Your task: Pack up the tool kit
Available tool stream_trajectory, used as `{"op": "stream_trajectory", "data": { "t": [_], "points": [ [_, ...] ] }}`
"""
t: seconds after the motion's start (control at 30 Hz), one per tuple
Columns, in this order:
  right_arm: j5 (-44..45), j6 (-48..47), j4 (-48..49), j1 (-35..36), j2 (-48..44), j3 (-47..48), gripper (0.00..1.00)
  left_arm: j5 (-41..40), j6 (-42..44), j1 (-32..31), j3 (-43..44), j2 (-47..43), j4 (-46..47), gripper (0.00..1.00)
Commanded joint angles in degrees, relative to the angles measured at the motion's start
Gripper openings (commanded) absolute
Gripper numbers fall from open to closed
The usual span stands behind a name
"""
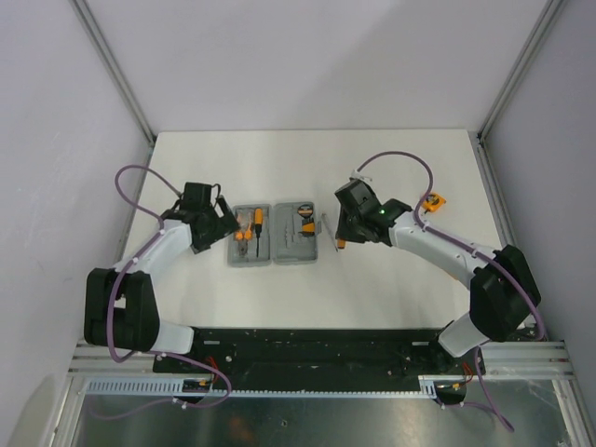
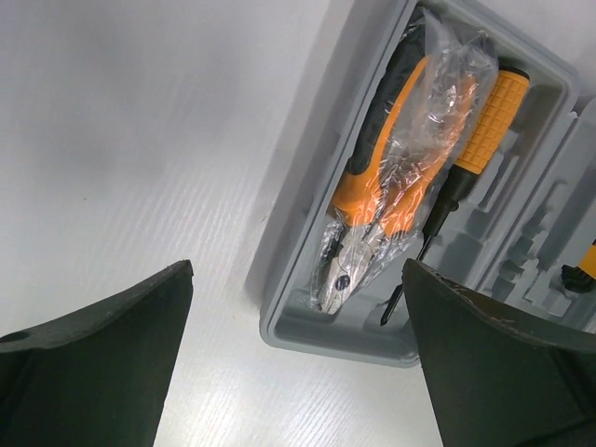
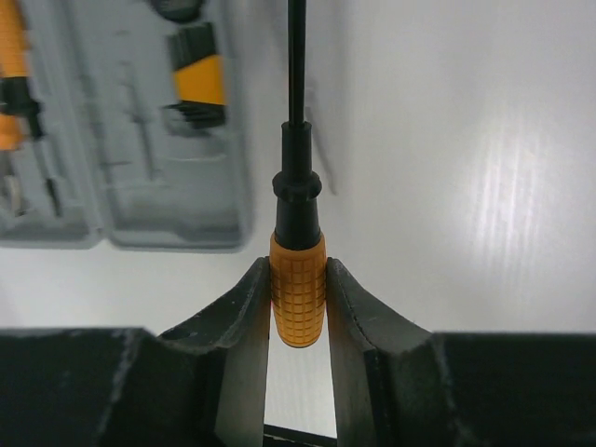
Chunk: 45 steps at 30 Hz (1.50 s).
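A white table (image 1: 307, 158) carries an open grey case (image 1: 298, 251) near its middle. A small orange-and-black object (image 1: 433, 200) lies well to the case's right.

Between the black fingers of the right pincer (image 3: 298, 270): screwdriver (image 3: 298, 293), orange handle embossed with a square grid, black collar and shaft. Ahead and left of that pincer: grey case (image 3: 140, 209). Ahead of the dark left pincer (image 2: 296, 270): orange-and-black pliers (image 2: 382, 177) under clear film. Surface (image 3: 466, 140): white.
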Motion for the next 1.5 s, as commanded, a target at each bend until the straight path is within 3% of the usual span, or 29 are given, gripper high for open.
{"op": "stream_trajectory", "data": {
  "t": [0.0,0.33,0.5,0.8,1.17,1.47],
  "points": [
    [-1.85,-2.67,7.31,2.13,-0.33,4.72,0.0,0.78,0.5,1.5,2.3,-0.43,0.51,0.98],
    [-7.4,-5.79,12.28,7.75,11.79,14.17,0.0,2.18,1.22,2.96,2.54,1.09,0.52,0.98],
    [-14.87,-3.08,15.75,8.7,20.27,20.02,0.0,3.65,1.68,3.32,3.33,1.05,0.55,0.97],
    [-21.25,-0.95,14.34,9.32,31.42,29.59,0.0,6.07,0.89,3.34,3.76,1.82,0.57,0.97],
    [-27.9,2.35,10.79,8.37,39.64,35.07,0.0,5.3,1.12,3.51,5.09,1.16,0.53,0.97],
    [-25.66,6.33,9.4,7.85,39.35,34.0,0.0,5.58,1.1,3.46,5.36,1.31,0.6,0.97]
  ]
}}
